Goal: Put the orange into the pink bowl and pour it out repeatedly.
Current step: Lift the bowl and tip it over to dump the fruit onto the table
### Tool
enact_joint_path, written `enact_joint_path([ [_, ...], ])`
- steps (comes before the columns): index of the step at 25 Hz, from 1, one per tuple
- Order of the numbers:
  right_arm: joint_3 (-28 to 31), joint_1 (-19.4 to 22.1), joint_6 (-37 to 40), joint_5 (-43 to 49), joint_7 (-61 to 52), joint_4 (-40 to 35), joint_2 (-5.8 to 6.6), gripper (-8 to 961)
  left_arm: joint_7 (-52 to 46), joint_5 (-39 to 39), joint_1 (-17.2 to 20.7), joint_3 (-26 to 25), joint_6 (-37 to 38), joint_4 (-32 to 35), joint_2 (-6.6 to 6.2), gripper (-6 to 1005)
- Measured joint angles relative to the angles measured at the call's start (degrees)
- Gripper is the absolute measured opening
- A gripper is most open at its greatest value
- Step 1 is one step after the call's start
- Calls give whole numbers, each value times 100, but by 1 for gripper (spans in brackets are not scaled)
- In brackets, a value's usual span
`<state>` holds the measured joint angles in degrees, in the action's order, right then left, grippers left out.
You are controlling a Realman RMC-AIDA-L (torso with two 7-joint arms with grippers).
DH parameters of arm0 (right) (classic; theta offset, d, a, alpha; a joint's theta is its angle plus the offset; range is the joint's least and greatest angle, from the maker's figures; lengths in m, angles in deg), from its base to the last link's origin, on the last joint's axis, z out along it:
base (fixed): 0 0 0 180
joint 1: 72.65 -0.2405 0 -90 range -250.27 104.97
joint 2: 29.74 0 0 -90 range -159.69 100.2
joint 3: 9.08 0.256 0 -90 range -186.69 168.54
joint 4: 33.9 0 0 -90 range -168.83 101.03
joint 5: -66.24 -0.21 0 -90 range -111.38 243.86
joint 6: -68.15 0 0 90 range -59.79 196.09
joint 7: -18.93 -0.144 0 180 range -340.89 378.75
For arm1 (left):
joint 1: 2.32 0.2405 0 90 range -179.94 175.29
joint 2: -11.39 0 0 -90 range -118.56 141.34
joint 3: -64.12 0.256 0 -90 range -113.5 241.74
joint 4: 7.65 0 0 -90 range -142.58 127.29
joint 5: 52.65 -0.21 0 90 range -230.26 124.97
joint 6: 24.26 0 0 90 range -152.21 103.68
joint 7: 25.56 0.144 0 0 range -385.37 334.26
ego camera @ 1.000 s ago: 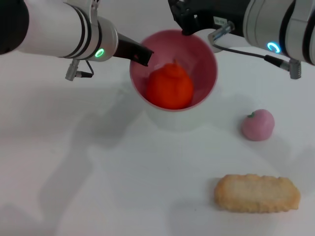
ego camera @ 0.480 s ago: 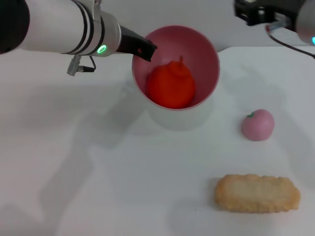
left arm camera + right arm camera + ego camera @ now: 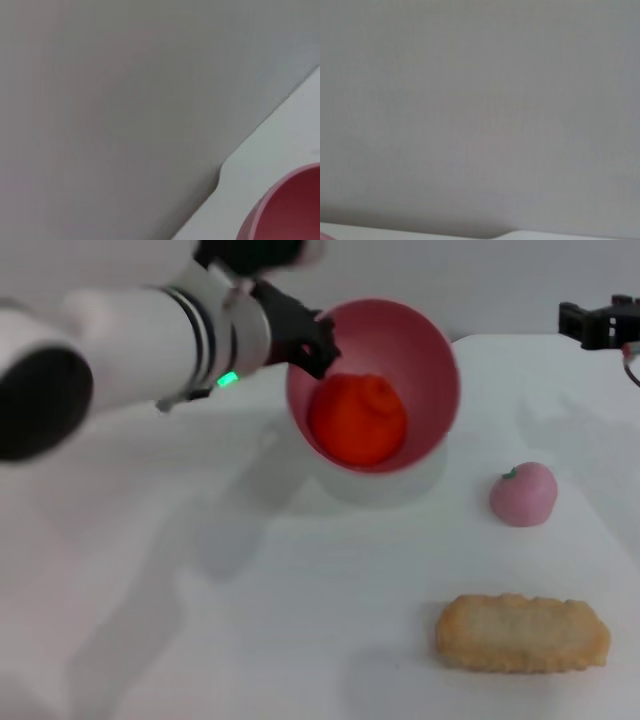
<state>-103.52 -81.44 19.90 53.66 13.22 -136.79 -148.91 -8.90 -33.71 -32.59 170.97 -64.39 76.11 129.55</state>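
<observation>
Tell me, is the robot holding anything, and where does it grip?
The left pincer holds the pink bowl by its rim, tilted, with the orange inside.

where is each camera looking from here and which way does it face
Head view: from the robot's head, looking forward and down at the white table; shows the left gripper at the rim of the tilted pink bowl holding the orange, and the right gripper far back right.
Left wrist view: on the left arm, facing the grey wall and table edge; no robot parts show.
Right wrist view: on the right arm, facing the wall; no robot parts show.
Shared: head and left wrist views both show the pink bowl.
</observation>
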Motion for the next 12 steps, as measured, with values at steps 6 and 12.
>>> enact_joint_path([
  [6,187,176,112,-238,339,170,-2,567,315,-56,152,300,471,-135,2,38],
  [12,213,212,361,-281,554,588,4,572,805,-185,362,536,1301,-395,9,38],
])
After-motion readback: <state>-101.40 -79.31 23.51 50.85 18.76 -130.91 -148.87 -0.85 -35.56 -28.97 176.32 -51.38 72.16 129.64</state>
